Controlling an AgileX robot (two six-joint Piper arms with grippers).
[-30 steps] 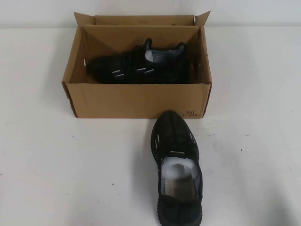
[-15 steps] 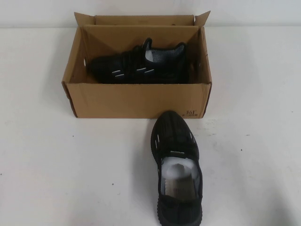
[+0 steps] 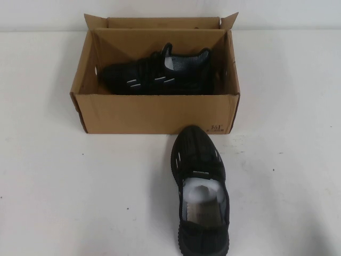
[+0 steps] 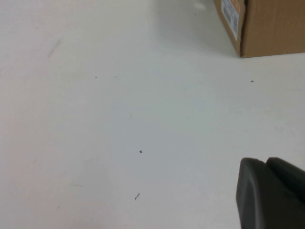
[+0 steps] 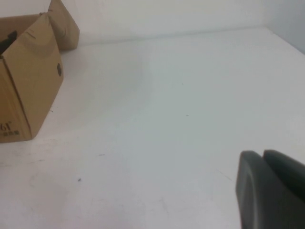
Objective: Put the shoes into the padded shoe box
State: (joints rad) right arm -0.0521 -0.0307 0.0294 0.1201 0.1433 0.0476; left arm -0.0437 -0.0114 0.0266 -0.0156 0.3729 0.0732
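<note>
**One shoe boxed, one on the table, both arms out of the overhead view**

I see the padded shoe box standing open at about 12 o'clock on the white table, flaps up along its far edge. Inside it, one black sneaker lies on its side with the white dash marks facing me, toe toward 9 o'clock.

The second sneaker sits upright on the table at about 5 o'clock from the box, its toe pointing to 12 o'clock and ending just short of the box's near wall. White stuffing shows in its opening.

Neither arm appears in the overhead view. My left wrist camera shows the left gripper above bare table with a box corner well apart from it; I cannot tell how its fingers stand. My right wrist camera shows the right gripper pressed together, holding nothing, over bare table, with the box's corner well apart.
</note>
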